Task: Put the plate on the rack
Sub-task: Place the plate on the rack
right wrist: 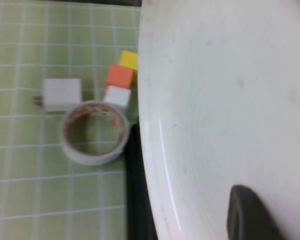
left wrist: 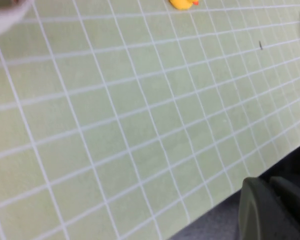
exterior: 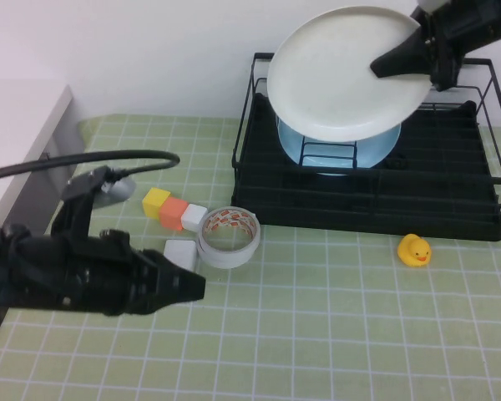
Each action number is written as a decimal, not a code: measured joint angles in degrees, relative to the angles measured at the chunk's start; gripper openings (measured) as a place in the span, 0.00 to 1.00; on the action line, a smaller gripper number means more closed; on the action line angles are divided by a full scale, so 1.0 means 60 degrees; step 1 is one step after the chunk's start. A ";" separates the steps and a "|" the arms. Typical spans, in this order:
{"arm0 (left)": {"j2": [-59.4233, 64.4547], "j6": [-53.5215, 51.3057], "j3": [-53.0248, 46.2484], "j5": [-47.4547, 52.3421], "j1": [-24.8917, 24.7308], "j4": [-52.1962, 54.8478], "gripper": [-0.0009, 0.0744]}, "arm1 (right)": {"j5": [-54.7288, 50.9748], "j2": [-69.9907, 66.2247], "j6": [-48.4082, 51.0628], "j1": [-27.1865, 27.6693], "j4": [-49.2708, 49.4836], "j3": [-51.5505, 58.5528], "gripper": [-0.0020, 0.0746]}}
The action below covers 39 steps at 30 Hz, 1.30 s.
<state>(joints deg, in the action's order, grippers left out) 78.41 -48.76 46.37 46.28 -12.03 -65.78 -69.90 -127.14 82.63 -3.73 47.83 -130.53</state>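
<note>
- White plate (exterior: pixel 344 71) is up in the air, tilted, over the back-left part of the rack (exterior: pixel 376 196); its lower edge overlaps a light blue plate (exterior: pixel 338 150) standing upright in the rack's dividers.
- Right gripper (exterior: pixel 398 63) is at the top right of the high view, fingers pinching the white plate at its right rim. Right wrist view shows one dark finger (right wrist: pixel 250 212) lying on the plate face (right wrist: pixel 225 110).
- Black wire rack sits at the back right of the green grid mat (exterior: pixel 317 334), tray base flat on the mat.
- Left gripper (exterior: pixel 188 286) hovers low over the mat's front left, well apart from the rack, holding nothing; its fingers are together.
- Clutter between the left gripper and the rack: tape roll (exterior: pixel 228 237) just beside the rack's front-left corner, yellow block (exterior: pixel 156 201), orange block (exterior: pixel 174 212) and white block (exterior: pixel 193 217) touching in a row, white charger (exterior: pixel 180 251) near the tape.
- Rubber duck (exterior: pixel 414 250) sits on the mat just in front of the rack, right side.
</note>
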 joint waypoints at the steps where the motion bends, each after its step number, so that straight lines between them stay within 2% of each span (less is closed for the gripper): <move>1: 0.0000 -0.0042 -0.0132 0.0000 0.0000 -0.0128 0.01 | -0.0039 -0.0306 0.0000 0.0000 0.0000 -0.0429 0.23; 9: 0.0000 -0.0868 -0.1129 0.0000 0.0000 -0.1169 0.01 | 0.0412 -0.2018 0.0000 0.0000 -0.0068 -0.2355 0.23; 22: 0.0000 -0.1323 -0.1400 -0.0058 0.0000 -0.1314 0.01 | 0.1490 -0.2967 0.0772 0.0000 -0.0158 -0.2449 0.23; 34: -0.0005 -0.1359 -0.1400 -0.0156 0.0000 -0.1328 0.01 | 0.1807 -0.3389 0.0522 0.0000 -0.0156 -0.2449 0.23; 37: -0.0005 -0.1405 -0.1400 -0.0156 0.0000 -0.1328 0.01 | 0.2089 -0.3424 0.0122 0.0000 -0.0134 -0.2449 0.29; 39: -0.0005 -0.1435 -0.1400 -0.0156 0.0000 -0.1303 0.01 | 0.2316 -0.3424 -0.0122 0.0000 -0.0082 -0.2449 0.41</move>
<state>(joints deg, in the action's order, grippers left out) 78.38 -57.37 37.97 45.34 -12.03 -73.60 -56.00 -147.68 81.90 -3.73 47.33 -145.22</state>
